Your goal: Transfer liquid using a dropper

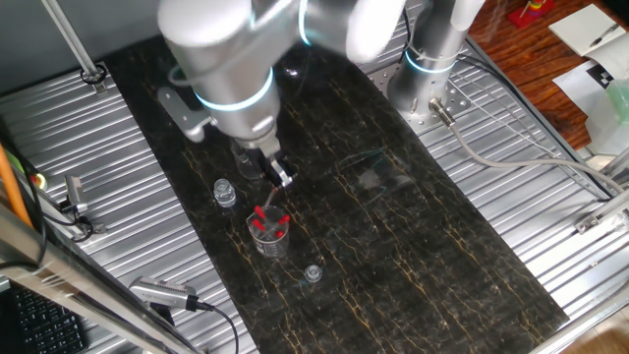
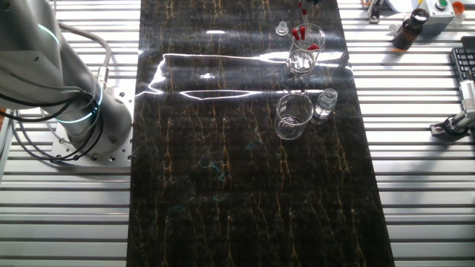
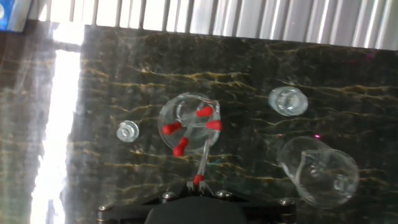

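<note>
over the round glass beaker (image 3: 189,124), the end effector (image 3: 199,182) pinches a slim red-bulbed dropper (image 3: 203,160).

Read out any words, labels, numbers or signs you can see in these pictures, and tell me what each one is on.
No text can be read in any view.
The brown bottle off the mat has a label too small to read.
The white papers at the table corner show dark marks, too blurred to read.
The glass beaker holding red-capped droppers, the empty beaker and the small vial show no legible markings.
</note>
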You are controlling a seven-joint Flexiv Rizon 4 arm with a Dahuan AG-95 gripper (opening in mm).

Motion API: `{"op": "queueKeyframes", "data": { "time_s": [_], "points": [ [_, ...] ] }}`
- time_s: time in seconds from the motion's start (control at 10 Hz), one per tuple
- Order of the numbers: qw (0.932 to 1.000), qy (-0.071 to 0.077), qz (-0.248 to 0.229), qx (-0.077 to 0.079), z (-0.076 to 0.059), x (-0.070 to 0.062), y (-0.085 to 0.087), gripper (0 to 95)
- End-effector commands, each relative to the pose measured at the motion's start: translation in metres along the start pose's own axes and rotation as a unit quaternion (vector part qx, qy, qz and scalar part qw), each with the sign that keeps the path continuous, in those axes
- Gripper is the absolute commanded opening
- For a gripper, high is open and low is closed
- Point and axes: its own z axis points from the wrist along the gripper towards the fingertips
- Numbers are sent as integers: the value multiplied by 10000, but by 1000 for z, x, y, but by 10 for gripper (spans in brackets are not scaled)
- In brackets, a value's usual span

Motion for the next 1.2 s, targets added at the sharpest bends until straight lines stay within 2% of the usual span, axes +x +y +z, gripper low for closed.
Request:
{"op": "queueKeyframes", "data": {
  "time_s": [0.1, 0.3, 0.8, 1.2],
  "points": [
    [10000, 57, -67, -11, -7, 3, -7, 0],
    [9999, 75, -139, -7, -11, 2, -16, 0],
    [9990, 39, -443, 46, 9, -15, -61, 0],
    [9986, 45, -529, 52, 14, -33, -84, 0]
  ]
}}
